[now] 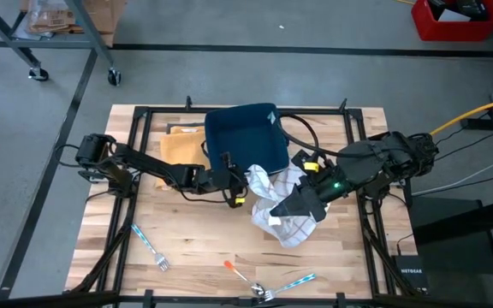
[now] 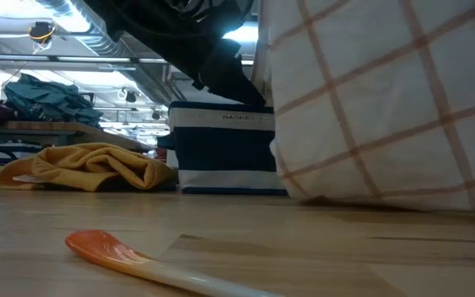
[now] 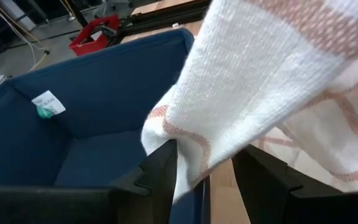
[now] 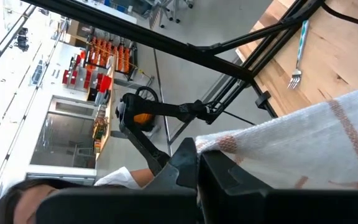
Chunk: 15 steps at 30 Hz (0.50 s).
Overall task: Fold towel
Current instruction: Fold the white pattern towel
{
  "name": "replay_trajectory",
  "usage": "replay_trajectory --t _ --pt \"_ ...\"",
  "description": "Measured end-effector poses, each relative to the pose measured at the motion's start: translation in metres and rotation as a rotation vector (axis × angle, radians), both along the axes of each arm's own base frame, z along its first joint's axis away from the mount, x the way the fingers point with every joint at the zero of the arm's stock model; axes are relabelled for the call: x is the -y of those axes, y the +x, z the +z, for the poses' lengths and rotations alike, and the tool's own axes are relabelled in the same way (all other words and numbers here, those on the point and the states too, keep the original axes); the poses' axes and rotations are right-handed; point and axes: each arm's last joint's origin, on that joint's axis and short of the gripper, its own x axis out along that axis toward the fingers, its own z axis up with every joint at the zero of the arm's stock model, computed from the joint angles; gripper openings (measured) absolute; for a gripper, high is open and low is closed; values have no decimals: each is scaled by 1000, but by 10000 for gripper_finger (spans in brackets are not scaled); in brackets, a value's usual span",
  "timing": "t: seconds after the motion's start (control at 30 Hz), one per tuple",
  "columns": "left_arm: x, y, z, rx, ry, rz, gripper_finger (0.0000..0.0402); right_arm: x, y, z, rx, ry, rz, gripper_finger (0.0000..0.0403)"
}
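Holding the checked towel (image 1: pixel 282 210) near the table's (image 1: pixel 187 248) middle, the right gripper (image 1: pixel 308 204) pinches it tight; the left gripper (image 3: pixel 205 180) has a corner between its open fingers.

- The towel (image 1: pixel 282 202) is white, crossed by a thin reddish-brown check.
- The basket (image 1: pixel 246 137) behind the towel is dark navy; in the low view its side carries white bands.
- A mustard-yellow cloth (image 1: pixel 181 145) lies left of the basket.
- The desk (image 1: pixel 195 248) is pale, light-brown wood.
- In front of the towel, a spoon (image 1: pixel 239 270) has a metal bowl and an orange-and-white handle.
- The fork (image 1: pixel 148 246) looks blue-handled, possibly patterned.
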Motion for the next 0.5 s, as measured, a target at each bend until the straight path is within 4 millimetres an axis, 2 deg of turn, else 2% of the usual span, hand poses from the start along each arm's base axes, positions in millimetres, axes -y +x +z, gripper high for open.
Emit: replay_trajectory --t 0.33,0.5 --pt "6 -1 0 -8 8 -23 141 0 0 -1 -5 -3 0 1" --pt "3 1 2 9 32 -27 96 0 0 -1 -5 -3 0 1"
